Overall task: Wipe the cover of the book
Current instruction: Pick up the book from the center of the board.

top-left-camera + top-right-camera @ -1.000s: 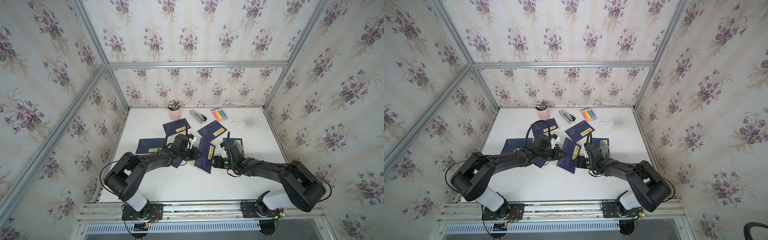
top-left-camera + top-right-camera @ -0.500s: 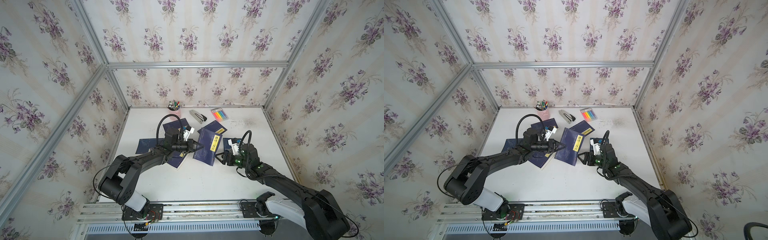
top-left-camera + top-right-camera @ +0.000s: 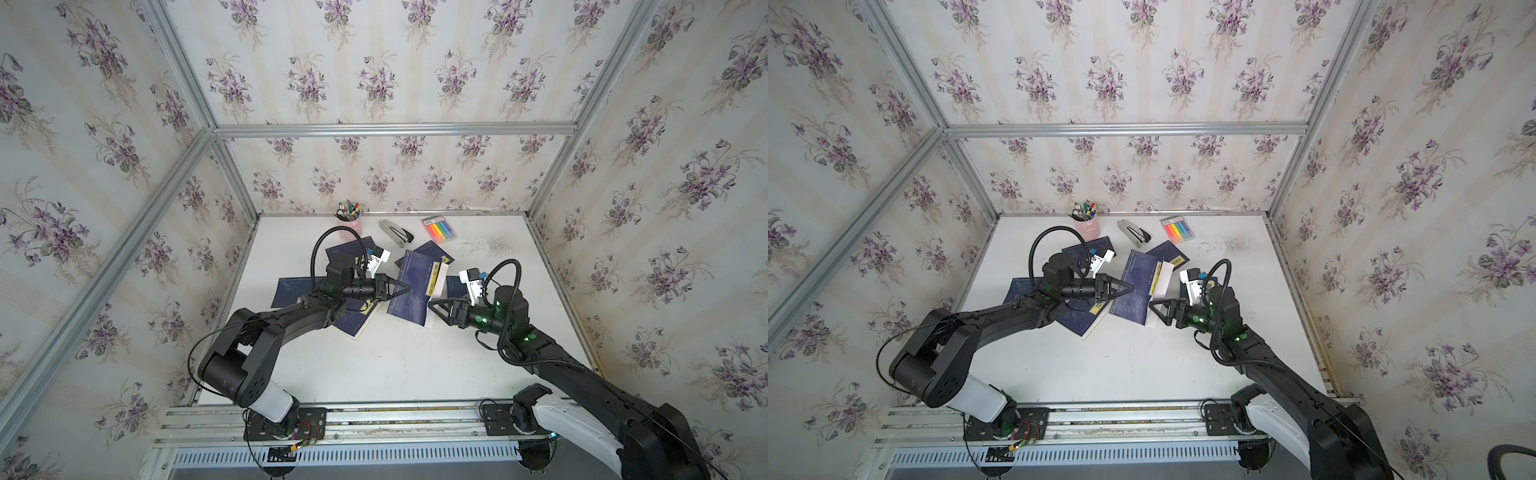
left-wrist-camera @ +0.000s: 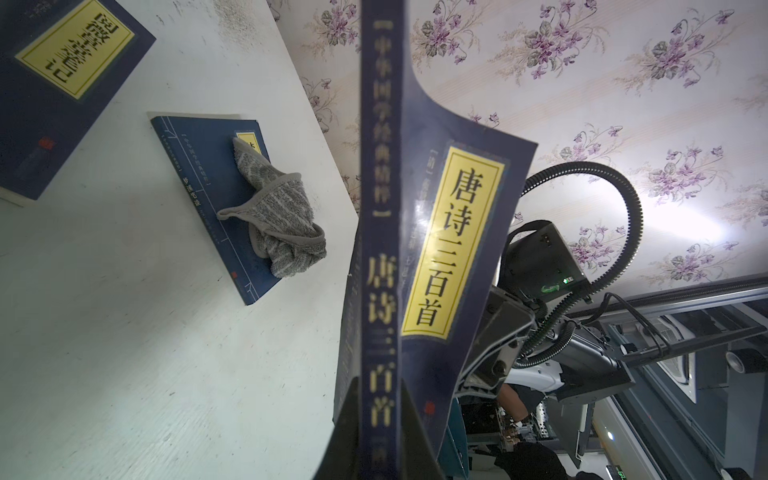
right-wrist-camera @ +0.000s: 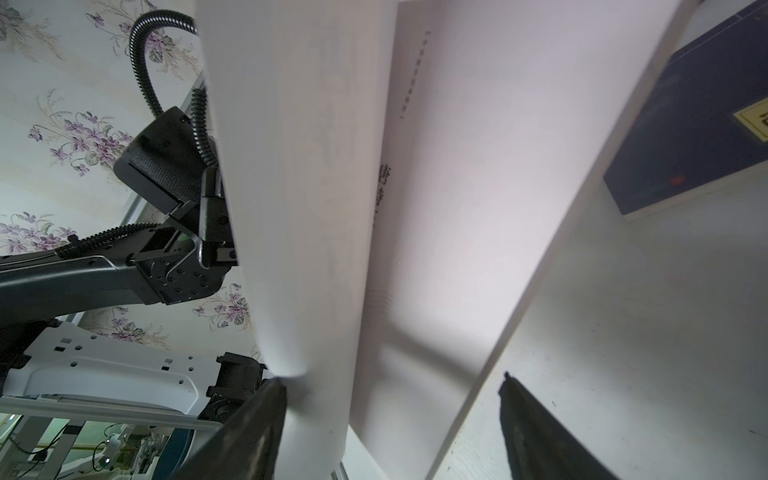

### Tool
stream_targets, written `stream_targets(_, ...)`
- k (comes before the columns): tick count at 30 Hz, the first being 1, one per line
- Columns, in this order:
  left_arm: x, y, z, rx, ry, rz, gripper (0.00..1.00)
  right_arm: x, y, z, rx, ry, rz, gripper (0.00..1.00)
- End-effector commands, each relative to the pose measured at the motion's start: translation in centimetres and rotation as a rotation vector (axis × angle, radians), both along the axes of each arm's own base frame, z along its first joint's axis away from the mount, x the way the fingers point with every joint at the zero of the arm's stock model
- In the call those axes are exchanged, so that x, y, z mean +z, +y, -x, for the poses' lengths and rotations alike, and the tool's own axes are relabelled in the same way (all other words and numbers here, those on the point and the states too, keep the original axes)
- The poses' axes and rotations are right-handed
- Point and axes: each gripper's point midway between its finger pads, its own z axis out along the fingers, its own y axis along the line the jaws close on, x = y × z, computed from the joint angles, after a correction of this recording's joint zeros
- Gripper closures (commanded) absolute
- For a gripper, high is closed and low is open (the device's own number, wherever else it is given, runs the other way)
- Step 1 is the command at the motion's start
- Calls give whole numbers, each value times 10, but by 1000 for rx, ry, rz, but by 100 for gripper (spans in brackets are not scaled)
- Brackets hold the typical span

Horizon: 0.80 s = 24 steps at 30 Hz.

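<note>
**Top views.** The left gripper (image 3: 402,286) is clamped on the spine side of the book (image 3: 415,291). The book is lifted clear of the table (image 3: 374,374), with a blue cover facing upward. In both top views the right gripper (image 3: 436,311) sits just beyond the book's opposite, page-edge side, its jaws spread and holding nothing. No cloth can be made out here.

**Left wrist view.** The book (image 4: 382,166) runs straight out from the left gripper (image 4: 380,415), which pinches its spine. The front cover, with its yellow title label, bows away to one side. Well beyond the fingertips a grey cloth (image 4: 278,216) lies bunched on a second book (image 4: 199,183), which rests flat on the table. Only this view shows the cloth.

**Right wrist view.** White leaves of the book (image 5: 457,187) fan out directly ahead of the right gripper (image 5: 390,380). A curled leaf brushes one spread jaw, and nothing is gripped. The top views also show the book hanging open.

**Progress (judged).** The book is held up for wiping, but the cloth is not in either gripper. Fetching the cloth and all of the wiping appear to remain.
</note>
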Motion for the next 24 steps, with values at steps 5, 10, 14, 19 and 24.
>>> stream_targets(5,20,0,1,-40,-69,40,100,9,1,-1,5,-13,5,12)
stream_targets(10,20,3,2,-34,-81,17,100,13,3,-3,12,-13,-8,13)
stream_targets(14,8,14,1,-2,-73,-35,100,21,0,0,2,-32,-4,14)
stream_targets(19,17,14,0,-6,-91,-14,100,18,0,-1,-1,0,9,16)
stream_targets(24,17,15,2,-6,-97,-29,100,17,2,-4,-4,10,0,17)
